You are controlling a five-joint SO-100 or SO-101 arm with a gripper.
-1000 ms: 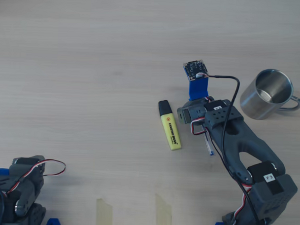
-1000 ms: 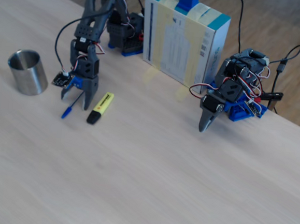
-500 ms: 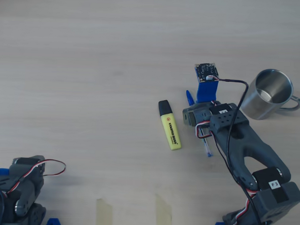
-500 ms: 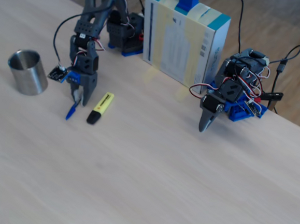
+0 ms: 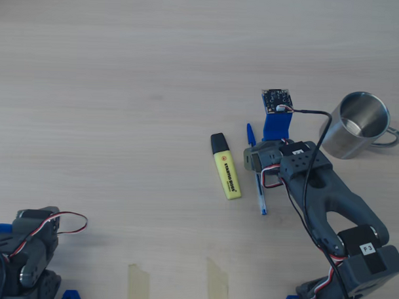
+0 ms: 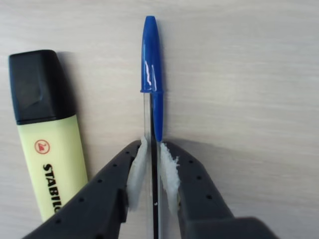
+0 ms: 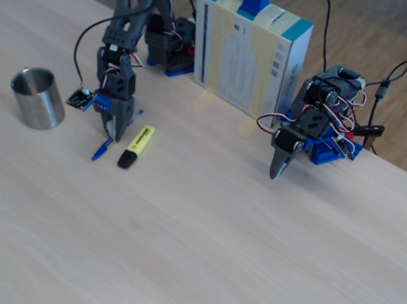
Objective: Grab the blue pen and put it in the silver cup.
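In the wrist view, left to right: a yellow highlighter (image 6: 47,134), then the blue pen (image 6: 152,89) lying flat on the table (image 6: 249,74). The gripper (image 6: 153,172) is clamped on its clear barrel just below the blue cap. The pen is judged light, stiff and slippery. The silver cup (image 5: 359,125) stands well apart.
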